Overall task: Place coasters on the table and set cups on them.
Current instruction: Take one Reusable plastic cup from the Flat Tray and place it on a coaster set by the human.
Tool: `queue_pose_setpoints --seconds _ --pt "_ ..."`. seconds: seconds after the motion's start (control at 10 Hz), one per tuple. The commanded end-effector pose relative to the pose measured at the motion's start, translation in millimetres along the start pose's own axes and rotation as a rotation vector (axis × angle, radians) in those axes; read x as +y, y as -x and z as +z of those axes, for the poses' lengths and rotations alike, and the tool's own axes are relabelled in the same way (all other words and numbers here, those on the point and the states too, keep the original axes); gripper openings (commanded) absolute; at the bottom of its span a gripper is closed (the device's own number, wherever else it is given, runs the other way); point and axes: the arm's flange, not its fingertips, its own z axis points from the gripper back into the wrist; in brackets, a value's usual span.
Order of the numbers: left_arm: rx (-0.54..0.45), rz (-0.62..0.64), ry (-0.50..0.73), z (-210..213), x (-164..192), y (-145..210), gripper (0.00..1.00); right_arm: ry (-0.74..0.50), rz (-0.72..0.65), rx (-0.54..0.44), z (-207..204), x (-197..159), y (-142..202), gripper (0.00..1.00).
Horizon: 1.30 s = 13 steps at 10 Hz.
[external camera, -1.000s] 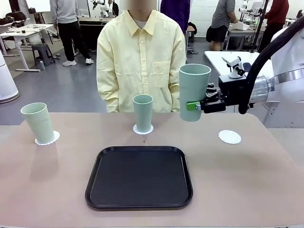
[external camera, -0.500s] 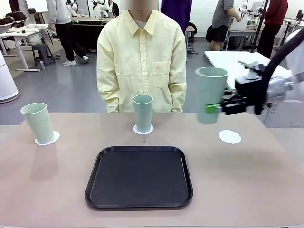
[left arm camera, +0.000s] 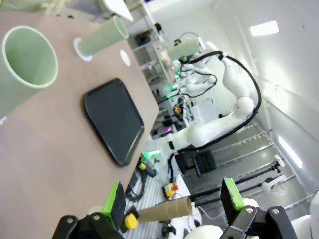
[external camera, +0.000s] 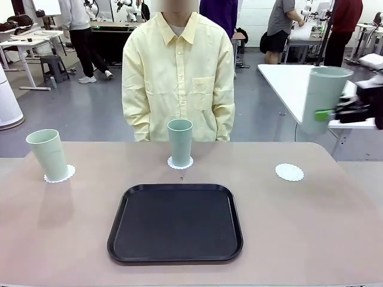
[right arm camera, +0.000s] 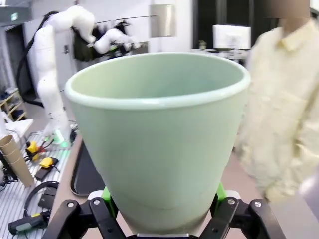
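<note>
Cup clamped upright in right gripper, high beyond bare coaster. Centre base over coaster, lower straight, then release. Left gripper wide open, empty.

At the right edge of the frame, the right gripper clamps a mint cup in the air. 2 more cups stand on coasters at left and centre; 1 bare coaster lies right of the black tray.

Held cup farther right, higher.
</note>
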Motion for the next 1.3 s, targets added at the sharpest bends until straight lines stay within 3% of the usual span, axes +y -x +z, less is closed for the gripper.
queue_pose_setpoints --seconds 0.0,0.4,0.5,1.0,1.2 --pt "0.001 -0.001 0.006 1.3 -2.3 0.4 1.00 0.110 0.026 -0.061 31.6 -28.5 -1.3 0.82" --pt "0.001 -0.001 0.006 1.3 -2.3 0.4 1.00 0.180 0.014 -0.103 36.9 -37.3 10.3 0.82" --pt "0.001 -0.001 0.006 1.3 -2.3 0.4 1.00 0.162 0.002 -0.082 56.0 -33.3 7.8 0.82" --pt "0.001 -0.001 0.006 1.3 -2.3 0.4 1.00 0.171 -0.004 -0.088 55.4 -35.3 11.2 0.82" --pt "0.001 -0.001 0.006 1.3 -2.3 0.4 1.00 0.164 -0.032 -0.100 41.6 -88.9 47.0 0.82"
